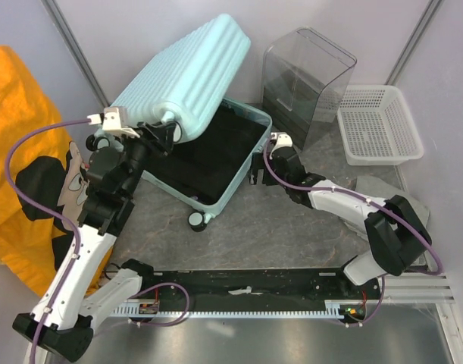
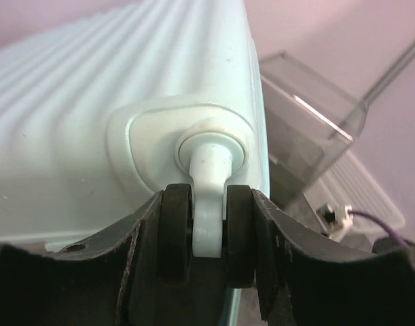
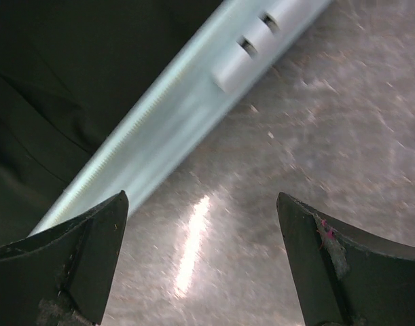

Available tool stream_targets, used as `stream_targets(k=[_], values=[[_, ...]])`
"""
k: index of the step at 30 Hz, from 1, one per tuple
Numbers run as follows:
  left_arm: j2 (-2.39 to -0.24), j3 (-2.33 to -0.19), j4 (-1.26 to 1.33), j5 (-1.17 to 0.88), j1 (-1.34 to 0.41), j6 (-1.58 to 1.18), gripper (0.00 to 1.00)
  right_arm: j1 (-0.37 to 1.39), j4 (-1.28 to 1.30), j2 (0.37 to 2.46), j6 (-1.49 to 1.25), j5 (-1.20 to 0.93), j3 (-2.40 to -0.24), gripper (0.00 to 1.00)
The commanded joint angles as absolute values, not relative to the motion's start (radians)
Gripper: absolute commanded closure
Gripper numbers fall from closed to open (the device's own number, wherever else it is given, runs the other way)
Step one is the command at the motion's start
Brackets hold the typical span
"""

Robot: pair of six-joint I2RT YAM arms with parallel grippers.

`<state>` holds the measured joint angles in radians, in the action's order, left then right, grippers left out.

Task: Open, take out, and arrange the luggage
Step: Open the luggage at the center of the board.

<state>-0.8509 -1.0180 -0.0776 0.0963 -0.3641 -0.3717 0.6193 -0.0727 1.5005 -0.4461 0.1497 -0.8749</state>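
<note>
The luggage [image 1: 193, 114] lay open on the worktop [image 1: 292, 227], its ribbed lid [image 1: 189, 68] tilted up over a lower shell [image 1: 216, 159] that looked dark inside (what it held we could not tell). The left arm [image 1: 110, 189] reached up, the left jaws clenched on a spinner wheel [image 2: 174, 231] at the lid's corner. The right arm [image 1: 330, 197] stretched low beside the shell's right rim, the right jaws spread wide, grasping nothing.

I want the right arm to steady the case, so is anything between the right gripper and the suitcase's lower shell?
Nothing visible does. The open right gripper faces the rim of the mint suitcase, with only table surface between them.
</note>
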Motion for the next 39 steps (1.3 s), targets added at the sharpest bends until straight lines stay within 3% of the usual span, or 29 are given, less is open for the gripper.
stream_targets(k=[1, 16, 17, 18, 20, 21, 23, 24, 25, 26, 39], values=[[-0.923, -1.054, 0.152, 0.347, -0.235, -0.288, 0.98, 0.617, -0.195, 1.542, -0.492, 0.091, -0.965, 0.02], [-1.049, -1.094, 0.253, 0.275, -0.022, -0.284, 0.98, 0.612, -0.304, 1.787, -0.568, 0.043, -1.081, 0.06], [-1.052, -1.095, 0.259, 0.276, -0.015, -0.281, 0.98, 0.614, -0.308, 1.796, -0.571, 0.04, -1.083, 0.1], [-1.057, -1.097, 0.276, 0.281, -0.003, -0.276, 0.98, 0.612, -0.322, 1.807, -0.569, 0.023, -1.083, 0.22], [-1.06, -1.095, 0.297, 0.296, 0.03, -0.262, 0.98, 0.612, -0.35, 1.835, -0.572, 0.003, -1.083, 0.38], [-1.061, -1.097, 0.314, 0.301, 0.041, -0.253, 0.98, 0.612, -0.36, 1.856, -0.572, -0.035, -1.086, 0.56], [-1.066, -1.101, 0.324, 0.317, 0.08, -0.253, 0.98, 0.614, -0.38, 1.882, -0.58, -0.07, -1.098, 0.76], [-1.069, -1.097, 0.337, 0.339, 0.092, -0.249, 0.98, 0.614, -0.382, 1.913, -0.587, -0.084, -1.118, 0.9], [-1.072, -1.088, 0.397, 0.365, 0.1, -0.215, 0.98, 0.615, -0.379, 1.927, -0.591, -0.11, -1.132, 0.96], [-1.074, -1.08, 0.431, 0.403, 0.116, -0.192, 0.98, 0.618, -0.371, 1.94, -0.592, -0.118, -1.146, 1.0], [-1.209, -1.167, 0.482, 0.347, 0.316, -0.141, 0.98, 0.692, -0.403, 2.022, -0.626, -0.048, -1.276, 1.0]])
